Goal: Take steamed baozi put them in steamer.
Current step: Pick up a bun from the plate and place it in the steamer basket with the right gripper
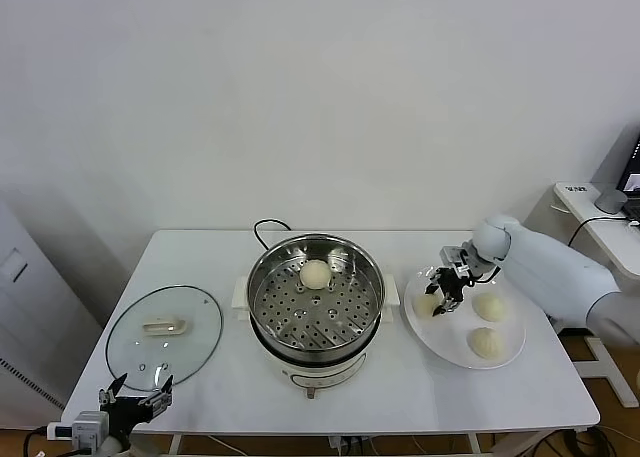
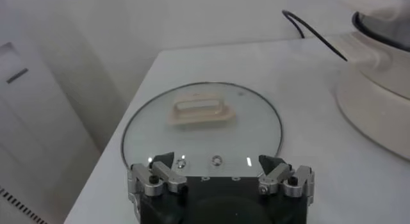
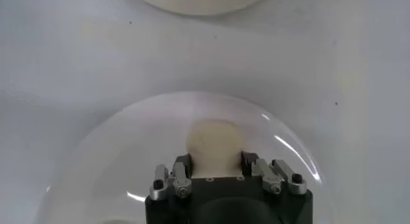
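Observation:
The steamer (image 1: 320,319) stands at the table's middle with one baozi (image 1: 315,273) on its perforated tray. The white plate (image 1: 452,329) to its right holds two free baozi (image 1: 489,306) (image 1: 486,342). My right gripper (image 1: 443,289) is over the plate's near-steamer side. In the right wrist view it (image 3: 214,162) is shut on a fourth baozi (image 3: 214,142), a finger pressed to each side. I cannot tell whether this bun is touching the plate (image 3: 96,161). My left gripper (image 1: 135,387) waits open and empty at the table's front left corner.
A glass lid (image 1: 165,335) with a white handle lies flat at the left, just beyond my left gripper (image 2: 218,164); it also shows in the left wrist view (image 2: 256,126). The steamer's black cord (image 1: 268,227) loops behind it. A side desk (image 1: 600,212) stands far right.

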You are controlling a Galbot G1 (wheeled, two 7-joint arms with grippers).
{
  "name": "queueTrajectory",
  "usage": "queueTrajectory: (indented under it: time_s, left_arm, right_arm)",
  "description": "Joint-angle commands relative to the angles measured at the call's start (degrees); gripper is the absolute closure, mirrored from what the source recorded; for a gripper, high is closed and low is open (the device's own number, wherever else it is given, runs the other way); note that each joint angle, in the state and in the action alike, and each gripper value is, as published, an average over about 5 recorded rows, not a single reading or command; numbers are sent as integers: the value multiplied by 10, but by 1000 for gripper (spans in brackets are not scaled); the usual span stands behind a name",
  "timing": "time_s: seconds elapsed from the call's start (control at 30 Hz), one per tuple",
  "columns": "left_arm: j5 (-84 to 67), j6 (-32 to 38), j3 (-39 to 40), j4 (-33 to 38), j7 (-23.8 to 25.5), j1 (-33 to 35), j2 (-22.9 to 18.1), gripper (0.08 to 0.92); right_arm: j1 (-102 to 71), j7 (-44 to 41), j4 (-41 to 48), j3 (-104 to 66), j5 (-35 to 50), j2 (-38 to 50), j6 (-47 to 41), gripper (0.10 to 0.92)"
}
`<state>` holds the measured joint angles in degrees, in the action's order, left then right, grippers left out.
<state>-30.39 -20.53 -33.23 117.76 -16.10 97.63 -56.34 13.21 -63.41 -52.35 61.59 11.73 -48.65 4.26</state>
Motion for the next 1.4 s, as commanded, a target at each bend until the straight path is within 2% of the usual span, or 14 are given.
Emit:
queueTrajectory:
  time_s: [0.03, 0.4, 0.77, 1.13, 1.4]
  left_arm:
    - [1, -1, 0, 1, -1, 2, 0, 177]
    - [5, -2, 5, 6, -2, 1, 2, 177]
    - [9, -3, 9, 11, -3, 1, 0, 177]
    - [16, -5, 8, 15, -4, 5, -5, 177]
    - [18, -5, 5, 13, -4, 6, -10, 177]
  right_arm:
    - [227, -11, -167, 187, 183, 63, -74, 550]
    - [436, 6, -291, 313, 323, 77, -166, 550]
    - [417, 136, -374, 287, 440, 18, -248, 550]
    - [325, 261, -379, 241, 481, -51, -301, 550]
    - [254, 308, -348, 217, 492, -108, -323, 550]
